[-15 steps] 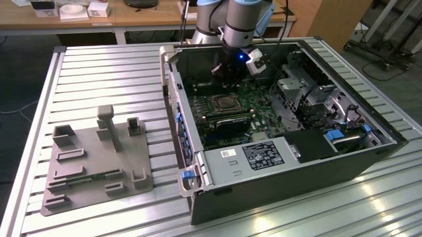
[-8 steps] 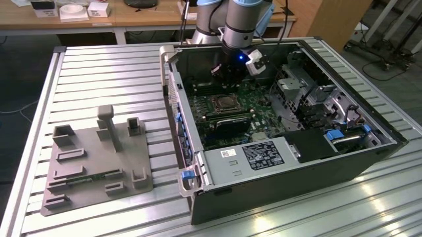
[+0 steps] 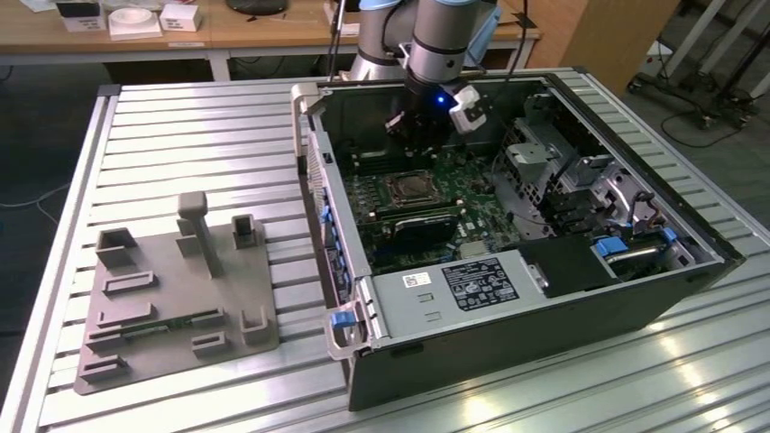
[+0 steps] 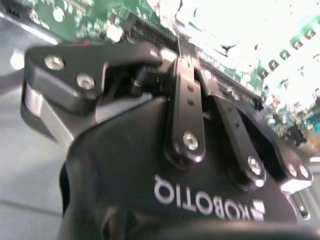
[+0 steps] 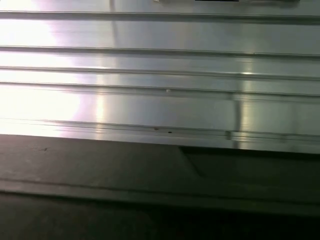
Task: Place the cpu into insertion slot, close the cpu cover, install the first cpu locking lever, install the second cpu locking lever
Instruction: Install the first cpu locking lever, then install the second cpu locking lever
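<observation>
I am hovering the gripper inside the open computer case, near its far wall; it is shut on nothing. The insertion slot is sitting mid-motherboard. The cpu would be light, stiff and fragile, so I'd hold its edges.

White lettering runs upside down across my gripper; the grey box's label is too small to read.

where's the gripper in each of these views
Exterior view: gripper hangs inside the open computer case, above the motherboard.
Second wrist view: gripper, seen close from behind, in front of the green motherboard.
First wrist view: not in it.
Shared landmark: the motherboard.
</observation>
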`<state>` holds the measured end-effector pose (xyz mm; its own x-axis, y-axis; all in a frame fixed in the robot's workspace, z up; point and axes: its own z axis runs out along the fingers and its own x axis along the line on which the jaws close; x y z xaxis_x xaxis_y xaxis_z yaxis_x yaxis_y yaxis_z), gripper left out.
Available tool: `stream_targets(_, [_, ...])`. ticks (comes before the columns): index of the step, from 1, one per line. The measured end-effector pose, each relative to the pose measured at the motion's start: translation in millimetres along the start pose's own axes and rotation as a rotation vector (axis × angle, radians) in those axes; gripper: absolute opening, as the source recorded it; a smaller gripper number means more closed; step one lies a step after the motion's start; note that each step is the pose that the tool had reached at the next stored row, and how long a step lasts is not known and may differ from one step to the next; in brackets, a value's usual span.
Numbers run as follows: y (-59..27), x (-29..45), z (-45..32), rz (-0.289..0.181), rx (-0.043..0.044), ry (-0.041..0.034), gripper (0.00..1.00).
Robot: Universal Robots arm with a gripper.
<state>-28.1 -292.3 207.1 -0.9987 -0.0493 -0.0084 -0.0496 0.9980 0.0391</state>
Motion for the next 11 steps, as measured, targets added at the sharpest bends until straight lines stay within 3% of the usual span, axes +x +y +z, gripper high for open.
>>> stream_targets(11, [-8.1,-0.5,-0.9,0.0,-0.0008,0.0,0.1])
